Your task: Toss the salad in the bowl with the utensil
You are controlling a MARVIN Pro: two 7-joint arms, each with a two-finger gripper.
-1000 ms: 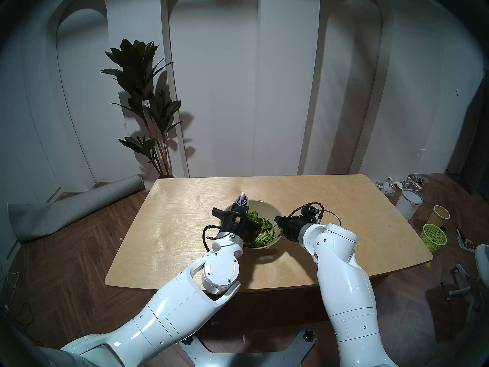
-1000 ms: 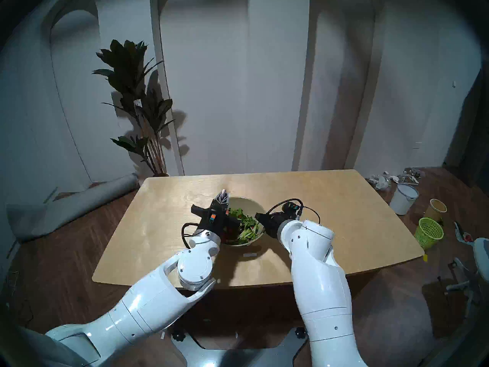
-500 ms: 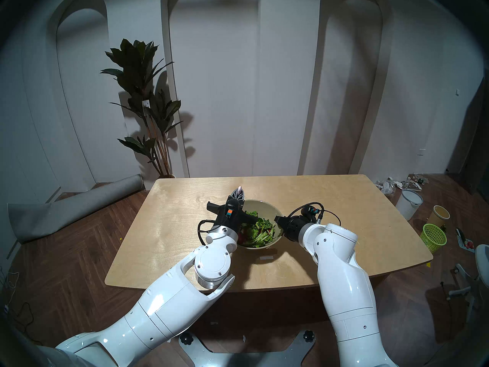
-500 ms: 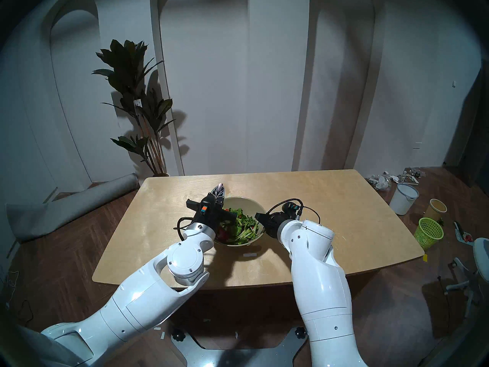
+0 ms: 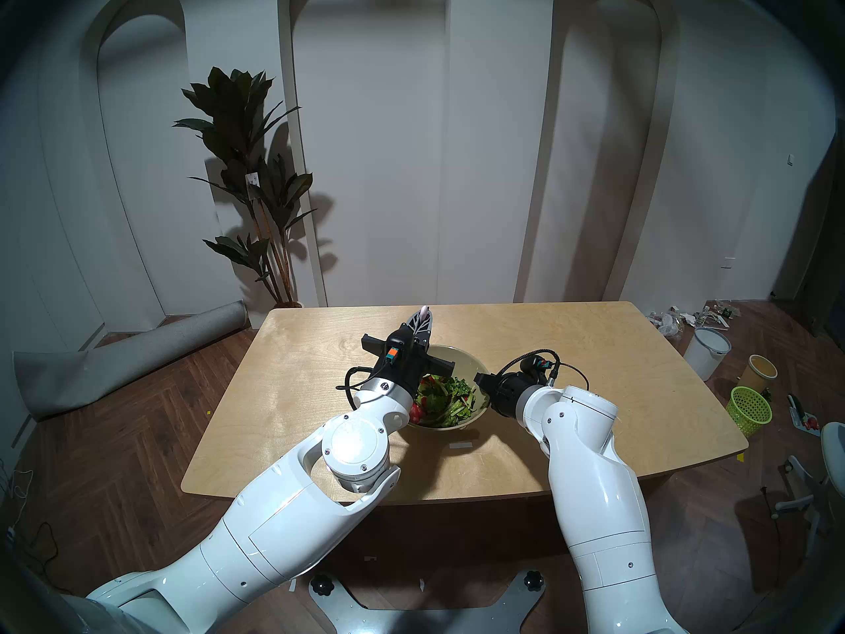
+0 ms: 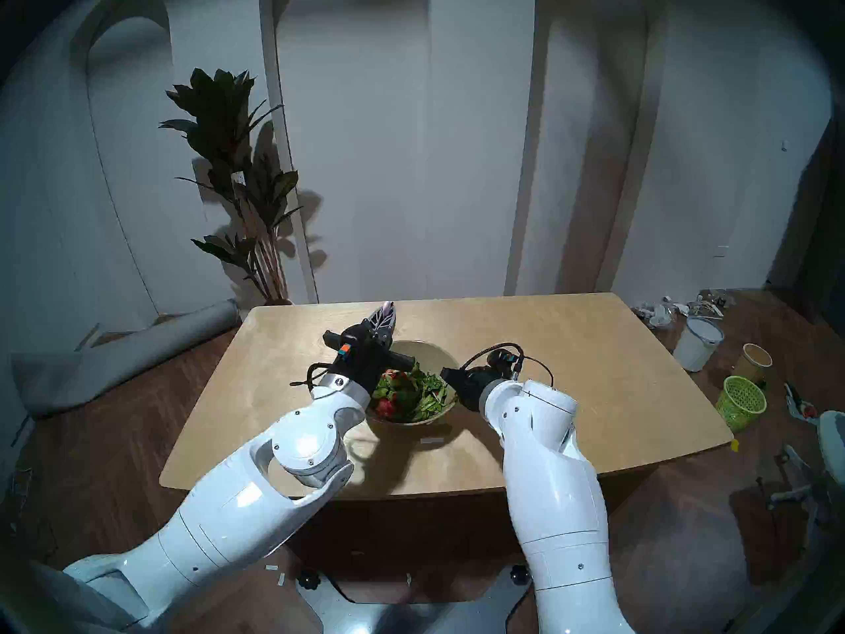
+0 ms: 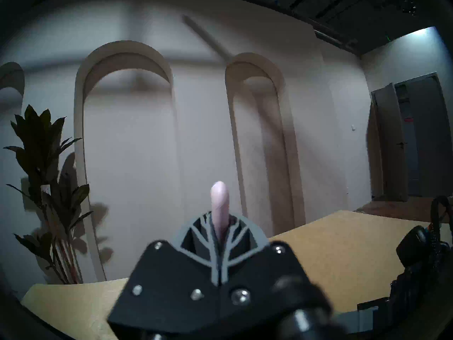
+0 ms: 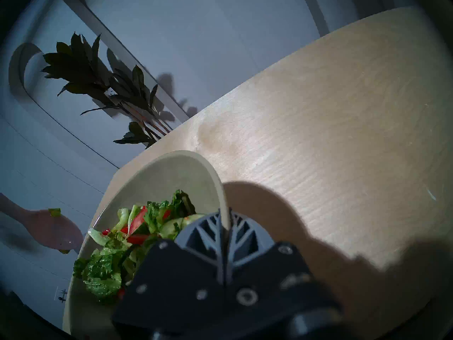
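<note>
Pink spoon (image 7: 220,204), clamped in my left pincer (image 5: 423,319), is rising clear of the salad (image 5: 446,397); my right pincer (image 8: 223,224) is pinching the bowl (image 8: 215,185) rim, steadying between scoops.

no text, brand, number or sign can be read in any view. the one candidate is a small white tag (image 5: 252,180) hanging on the potted plant (image 5: 249,162) at about ten o'clock from the table (image 5: 594,367) (its dark marks are too small and blurred to make out), and the same tag (image 8: 109,92) is no clearer from the right wrist. a pale strip (image 5: 460,445) lies on the table at about six o'clock from the bowl (image 5: 457,358), with nothing legible on it.
</note>
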